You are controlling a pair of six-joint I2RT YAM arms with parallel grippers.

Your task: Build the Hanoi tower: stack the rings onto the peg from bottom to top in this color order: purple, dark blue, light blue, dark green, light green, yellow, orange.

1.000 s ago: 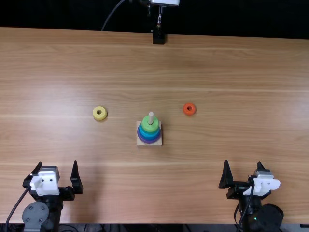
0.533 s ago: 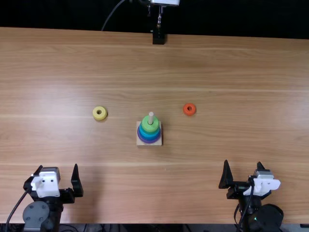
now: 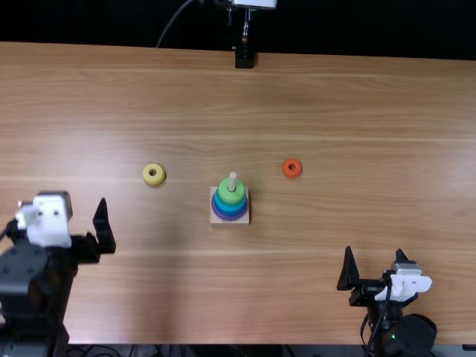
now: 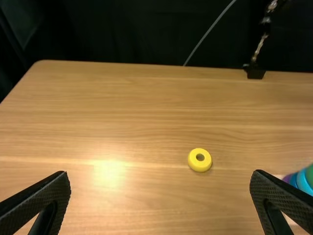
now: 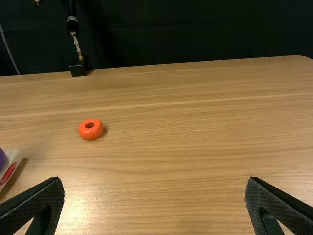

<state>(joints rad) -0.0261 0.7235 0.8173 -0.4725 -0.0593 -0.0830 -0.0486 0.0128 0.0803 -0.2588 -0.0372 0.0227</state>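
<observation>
As the peg [image 3: 232, 178] points straight up, its long axis stands vertical | left hand [image 3: 56, 210]: wide | right hand [image 3: 373, 250]: wide

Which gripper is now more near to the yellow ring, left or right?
Left. In the top view, the left gripper is below and left of the yellow ring; the right gripper is much farther, low on the other side.

A yellow ring [image 4: 199, 165] on the table [image 4: 122, 129], apart from apparently stacked rings [image 4: 303, 182]
</observation>
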